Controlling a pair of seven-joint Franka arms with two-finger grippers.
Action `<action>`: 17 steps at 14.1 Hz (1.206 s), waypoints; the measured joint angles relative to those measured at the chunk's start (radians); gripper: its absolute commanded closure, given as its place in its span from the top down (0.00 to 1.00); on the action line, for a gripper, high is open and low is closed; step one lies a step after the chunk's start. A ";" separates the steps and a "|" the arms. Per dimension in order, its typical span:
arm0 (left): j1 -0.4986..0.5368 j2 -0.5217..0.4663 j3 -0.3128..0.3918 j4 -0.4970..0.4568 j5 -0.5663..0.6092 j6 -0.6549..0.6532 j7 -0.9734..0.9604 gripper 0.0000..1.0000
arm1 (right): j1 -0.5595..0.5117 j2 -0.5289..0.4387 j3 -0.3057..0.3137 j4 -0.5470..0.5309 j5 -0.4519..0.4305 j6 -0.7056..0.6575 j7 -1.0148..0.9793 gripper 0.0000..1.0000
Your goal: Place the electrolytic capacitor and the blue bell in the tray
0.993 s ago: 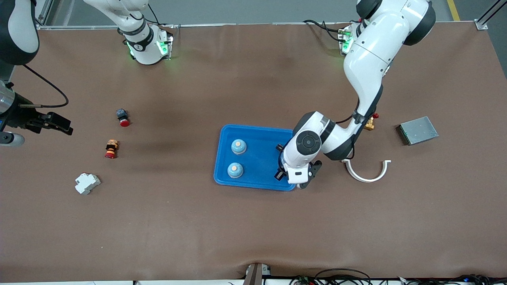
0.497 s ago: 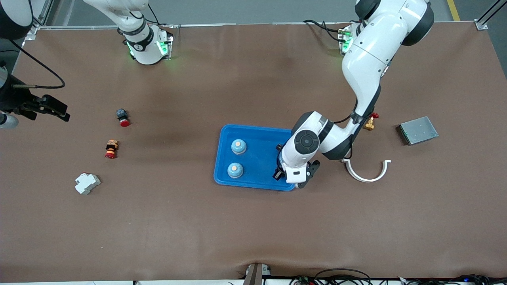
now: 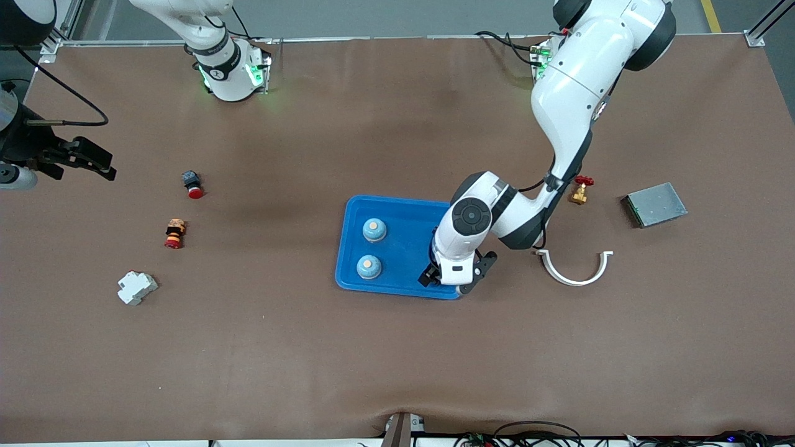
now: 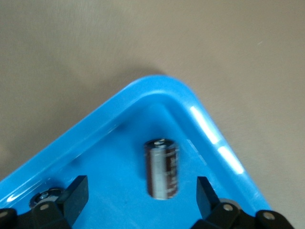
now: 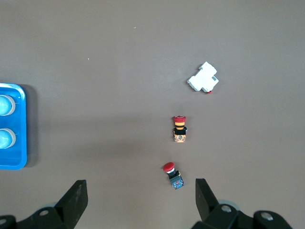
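A: Fingers first. In the front view the left gripper (image 3: 452,280) hangs over the corner of the tray (image 3: 407,248) that's nearest the camera, at the left arm's end, but the wrist hides most of it there. Right gripper (image 3: 84,160) is up over the bare table at the right arm's end, that arm just waiting. Two blue bells (image 3: 374,229) (image 3: 368,266) sit in the tray, apart from each other.

B: Left wrist view settles the left one: the fingers (image 4: 74,198) are spread wide with nothing between the pads. The electrolytic capacitor (image 4: 162,167) lies on its side on the tray floor (image 4: 119,171), in the gap between them and touching neither, close to the rounded corner.

A: Right wrist view, same deal: the right gripper (image 5: 139,200) has its fingers (image 5: 76,198) wide apart and empty. Below it on the table are a red push button (image 5: 173,175), a red and orange button (image 5: 179,129) and a white breaker (image 5: 203,78), all well apart from the tray (image 5: 19,152).
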 measured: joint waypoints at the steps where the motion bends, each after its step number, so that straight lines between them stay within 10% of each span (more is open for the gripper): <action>1: 0.003 -0.014 0.003 0.005 0.009 -0.031 0.030 1.00 | 0.000 0.000 -0.004 0.000 0.000 0.000 0.000 1.00; 17: 0.571 -0.537 -0.005 -0.041 -0.130 -0.738 1.239 1.00 | 0.029 -0.002 -0.065 -0.001 0.038 -0.009 0.000 1.00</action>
